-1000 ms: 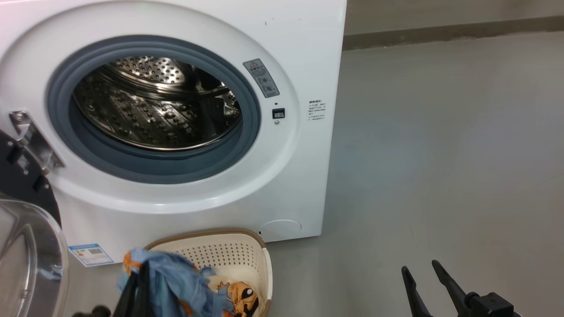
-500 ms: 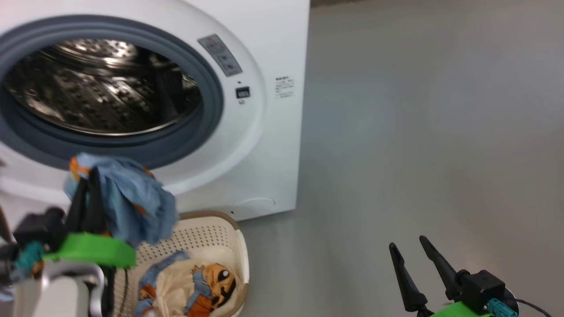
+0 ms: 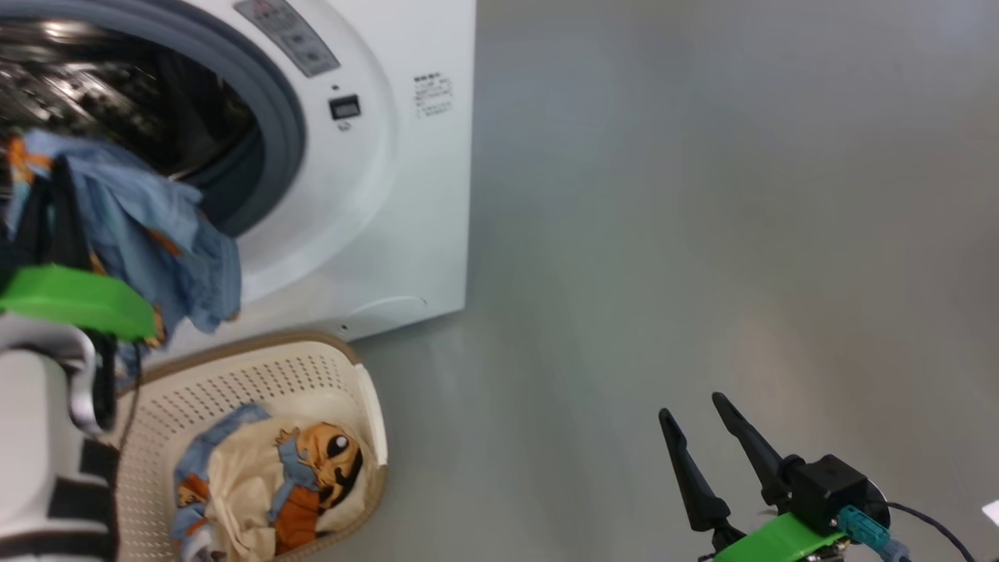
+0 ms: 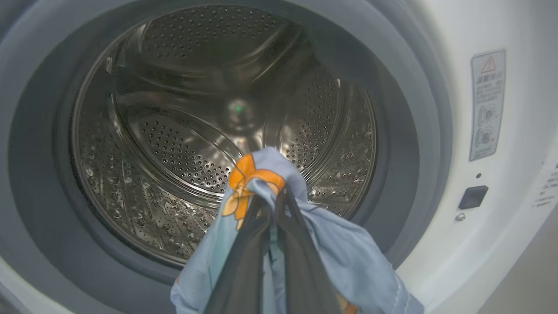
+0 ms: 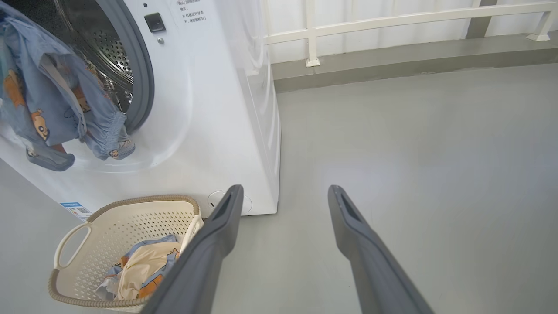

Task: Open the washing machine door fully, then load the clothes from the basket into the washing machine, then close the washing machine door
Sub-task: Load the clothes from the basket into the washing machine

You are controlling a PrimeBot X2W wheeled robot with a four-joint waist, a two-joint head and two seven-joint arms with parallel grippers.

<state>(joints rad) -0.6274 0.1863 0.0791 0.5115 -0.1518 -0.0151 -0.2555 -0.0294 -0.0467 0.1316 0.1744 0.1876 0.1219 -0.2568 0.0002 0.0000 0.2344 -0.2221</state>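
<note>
Blue garment (image 4: 348, 255) clamped by left gripper (image 4: 273, 198) in front of drum (image 4: 174, 144). Cream bundle (image 3: 242, 476) seen in basket (image 3: 257, 341). Right gripper (image 5: 285, 188) spread over grey floor (image 5: 436, 152); railing (image 5: 392, 19) behind.

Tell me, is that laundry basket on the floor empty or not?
Not empty. A crumpled cream garment with an orange cartoon face and light blue trim lies in the basket.
</note>
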